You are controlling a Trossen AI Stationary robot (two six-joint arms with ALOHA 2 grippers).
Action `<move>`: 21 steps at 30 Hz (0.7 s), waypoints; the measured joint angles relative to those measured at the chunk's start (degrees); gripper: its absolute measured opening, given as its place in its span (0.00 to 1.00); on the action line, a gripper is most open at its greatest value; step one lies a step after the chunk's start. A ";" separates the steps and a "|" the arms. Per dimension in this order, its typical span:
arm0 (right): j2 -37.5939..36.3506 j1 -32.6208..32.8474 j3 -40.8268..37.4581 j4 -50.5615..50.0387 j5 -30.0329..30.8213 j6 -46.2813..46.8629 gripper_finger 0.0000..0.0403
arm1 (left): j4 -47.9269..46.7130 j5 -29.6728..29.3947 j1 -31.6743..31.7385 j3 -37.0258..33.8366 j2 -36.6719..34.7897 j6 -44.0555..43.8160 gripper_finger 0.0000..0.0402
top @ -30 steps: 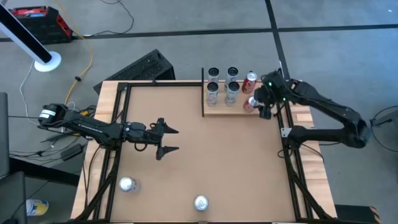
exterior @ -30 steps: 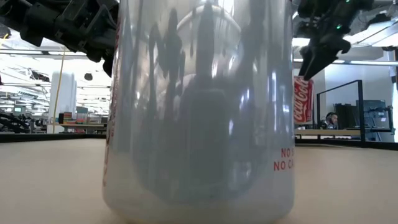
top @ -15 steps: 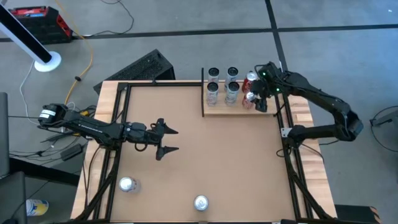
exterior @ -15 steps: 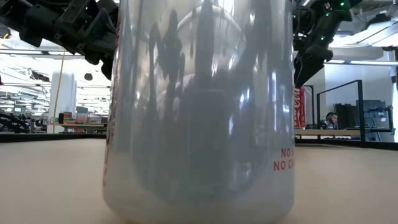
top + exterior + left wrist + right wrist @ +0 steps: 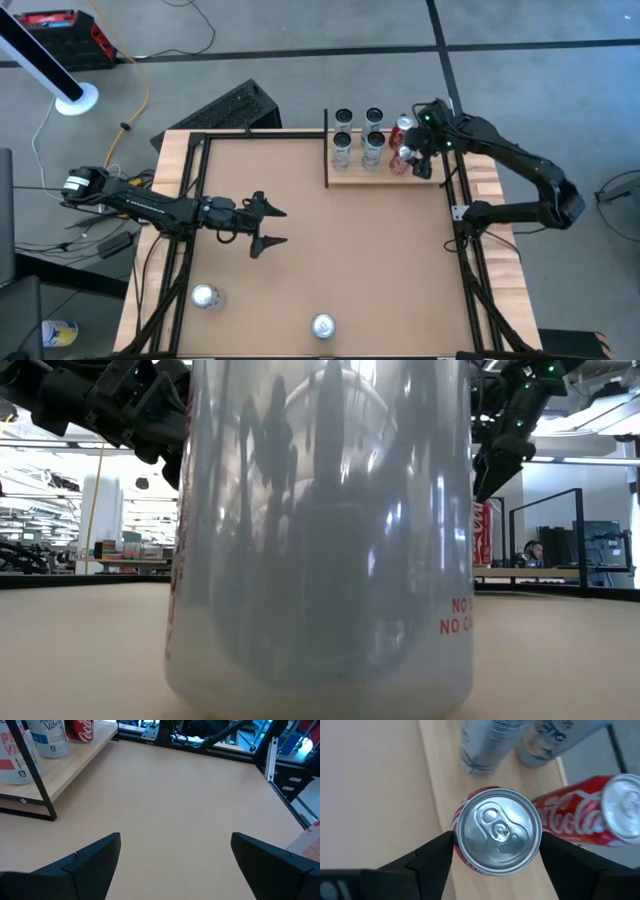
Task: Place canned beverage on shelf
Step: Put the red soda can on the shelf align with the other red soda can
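While the red can (image 5: 498,831) stands upright at the shelf's (image 5: 380,176) right end, the right tool (image 5: 420,160) sits directly above, fingers flanking it, grip uncertain; left tool (image 5: 270,226) spread mid-surface

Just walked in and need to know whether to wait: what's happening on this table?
The robot is stocking drink cans on the small wooden shelf. The right claw is over a red cola can standing on the shelf, its fingers on either side of the can; whether they grip it is unclear. Another cola can and four silver cans stand there. The left claw waits open mid-table. Two silver cans remain near the table's front edge.
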 joint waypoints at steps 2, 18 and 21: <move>-0.51 0.00 -0.03 0.32 1.12 -0.19 0.79 | 0.03 0.00 0.00 0.00 0.01 -0.21 0.91; -5.90 1.37 -0.03 0.17 5.75 -0.09 0.79 | 0.07 -0.04 0.00 0.00 0.02 -0.42 0.91; -7.48 2.75 -0.03 -3.55 5.75 2.50 0.78 | 0.04 -0.03 0.00 0.00 0.01 -0.44 0.91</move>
